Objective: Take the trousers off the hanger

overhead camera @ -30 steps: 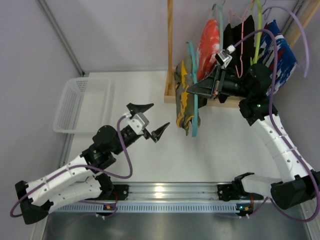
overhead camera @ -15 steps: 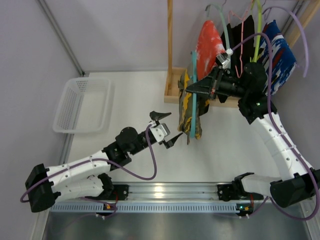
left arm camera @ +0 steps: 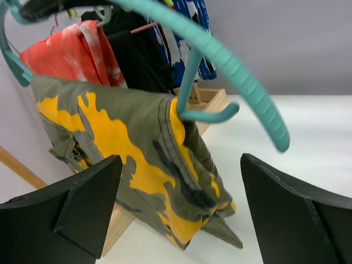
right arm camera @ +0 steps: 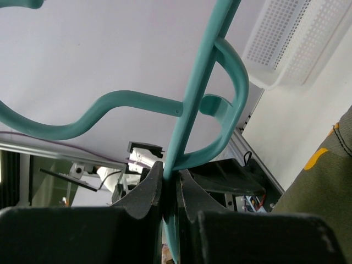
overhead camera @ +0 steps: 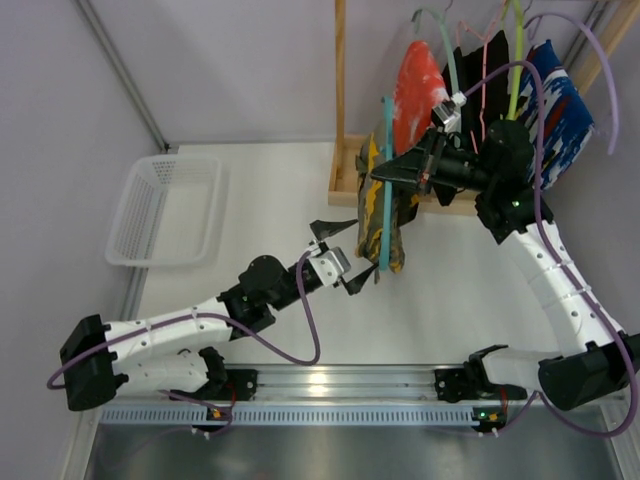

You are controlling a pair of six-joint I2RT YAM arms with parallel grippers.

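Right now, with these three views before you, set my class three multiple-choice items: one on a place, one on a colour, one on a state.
1. The basket sits on the table's: A left side; B right side; C near edge.
2. The hanger in the right gripper is: A pink; B teal; C white.
3. The left gripper is: A shut on the hanger; B shut on the basket; C open.
1 A: it lies at the left edge in the top view.
2 B: the shut fingers pinch a teal bar.
3 C: its fingers stand wide apart before the camo trousers.
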